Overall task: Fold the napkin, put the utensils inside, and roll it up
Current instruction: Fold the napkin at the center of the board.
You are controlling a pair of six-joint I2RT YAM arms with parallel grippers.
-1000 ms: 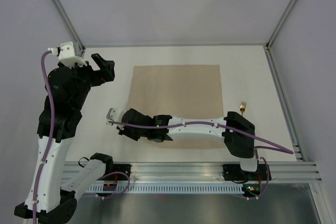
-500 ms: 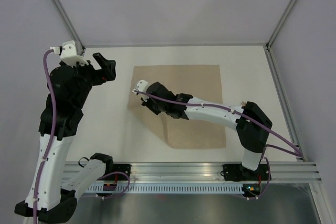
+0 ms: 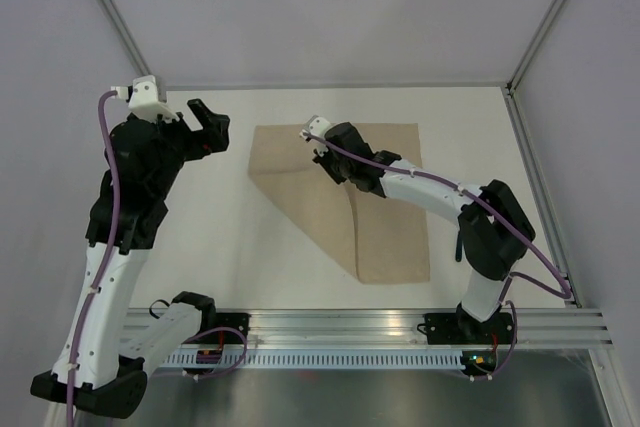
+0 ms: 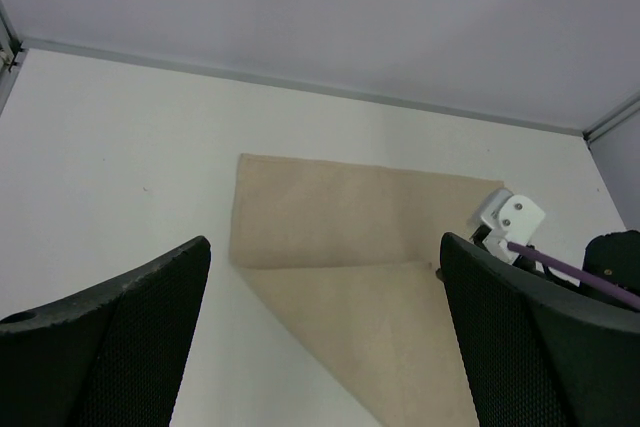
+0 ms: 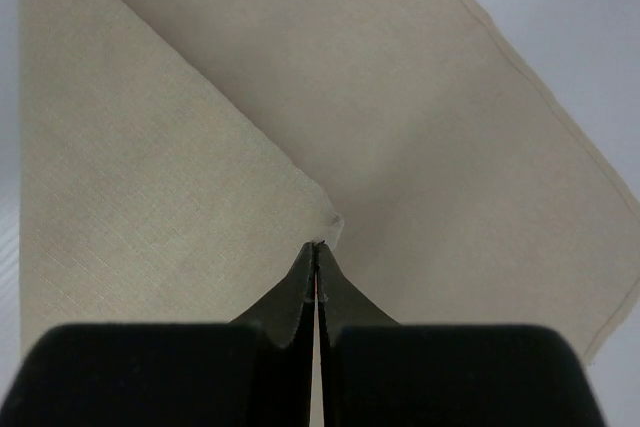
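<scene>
The beige napkin (image 3: 385, 217) lies on the white table (image 3: 200, 237), with its near-left part folded diagonally over towards the far side. My right gripper (image 3: 325, 155) is shut on the flap's corner, with the pinched tip of cloth at its closed tips (image 5: 317, 244). Flap and lower layer of the napkin (image 5: 150, 197) fill the right wrist view. My left gripper (image 3: 205, 129) hangs open and empty, raised beyond the napkin's far-left corner. Its view looks down on the napkin (image 4: 340, 217) between its wide-apart fingers (image 4: 120, 327). The utensils are partly hidden from view.
Metal frame posts (image 3: 125, 32) and grey walls bound the table at the back and sides. The right arm's long link (image 3: 430, 192) stretches across the napkin's right half. An aluminium rail (image 3: 350, 322) runs along the near edge.
My right gripper has carried the napkin's near-left corner from the near left up and across to the far middle, folding the cloth diagonally. The left arm has shifted slightly right.
</scene>
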